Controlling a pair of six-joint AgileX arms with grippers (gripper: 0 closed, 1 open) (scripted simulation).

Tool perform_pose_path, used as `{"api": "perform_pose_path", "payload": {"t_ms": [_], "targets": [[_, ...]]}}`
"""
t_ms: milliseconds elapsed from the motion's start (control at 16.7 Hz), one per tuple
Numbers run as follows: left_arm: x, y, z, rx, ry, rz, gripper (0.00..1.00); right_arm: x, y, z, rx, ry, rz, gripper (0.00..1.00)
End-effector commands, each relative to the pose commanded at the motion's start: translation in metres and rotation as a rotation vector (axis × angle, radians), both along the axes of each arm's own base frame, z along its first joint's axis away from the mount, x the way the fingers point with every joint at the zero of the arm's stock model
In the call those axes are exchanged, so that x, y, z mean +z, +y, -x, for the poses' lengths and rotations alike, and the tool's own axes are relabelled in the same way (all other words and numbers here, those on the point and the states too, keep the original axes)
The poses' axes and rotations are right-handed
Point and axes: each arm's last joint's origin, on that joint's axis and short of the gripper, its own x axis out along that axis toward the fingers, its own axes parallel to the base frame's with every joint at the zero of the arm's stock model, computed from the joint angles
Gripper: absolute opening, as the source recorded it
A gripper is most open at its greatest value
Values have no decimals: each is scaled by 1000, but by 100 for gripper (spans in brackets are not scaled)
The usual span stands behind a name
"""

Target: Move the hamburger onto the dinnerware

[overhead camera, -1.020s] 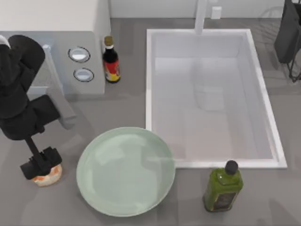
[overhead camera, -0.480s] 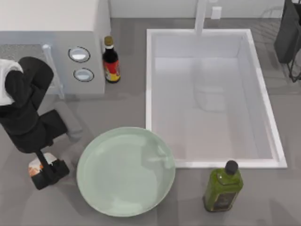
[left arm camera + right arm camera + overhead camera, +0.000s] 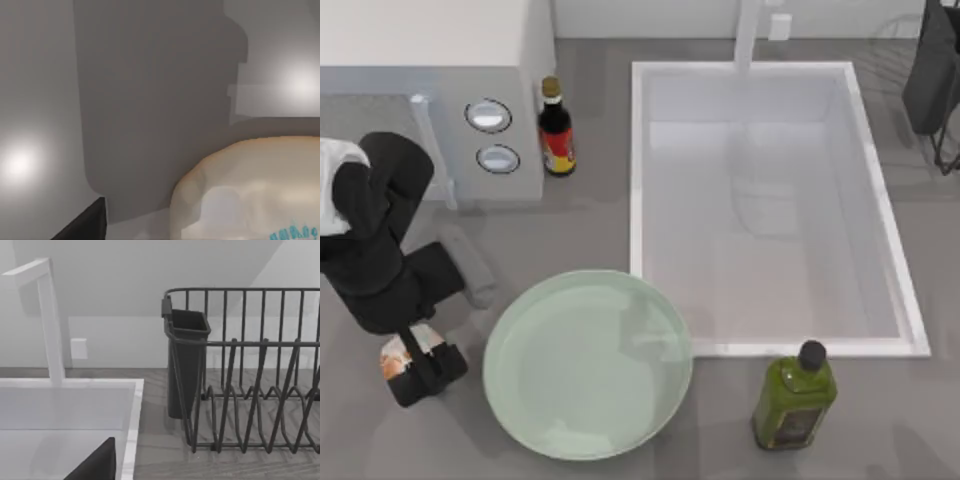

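Barely shifted, left gripper is at the hamburger beside dinnerware.

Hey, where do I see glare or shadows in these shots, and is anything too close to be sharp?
Top view: soft glossy reflections on the plate, and the left arm's shadow falling on the counter beside its hand. Left wrist view: two bright glare spots on the grey surface, a broad dark shadow between them, and the hamburger looming close and soft. Right wrist view: a slanting shadow across the wall behind the dish rack.

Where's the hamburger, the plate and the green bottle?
hamburger (image 3: 394, 355), top view, its patchy edge beside the left gripper.
plate (image 3: 588, 365), top view, its bare middle.
green bottle (image 3: 794, 400), top view, its body.
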Motion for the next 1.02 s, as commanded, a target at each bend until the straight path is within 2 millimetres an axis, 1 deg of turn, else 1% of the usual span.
{"api": "perform_pose_path", "payload": {"t_ms": [780, 840, 1020], "targets": [[0, 0, 0, 0, 0, 0, 2, 0, 0, 0, 0, 0, 0, 100], [0, 0, 0, 0, 0, 0, 0, 0, 0, 0, 0, 0, 0, 100], [0, 0, 0, 0, 0, 0, 0, 0, 0, 0, 0, 0, 0, 100]]}}
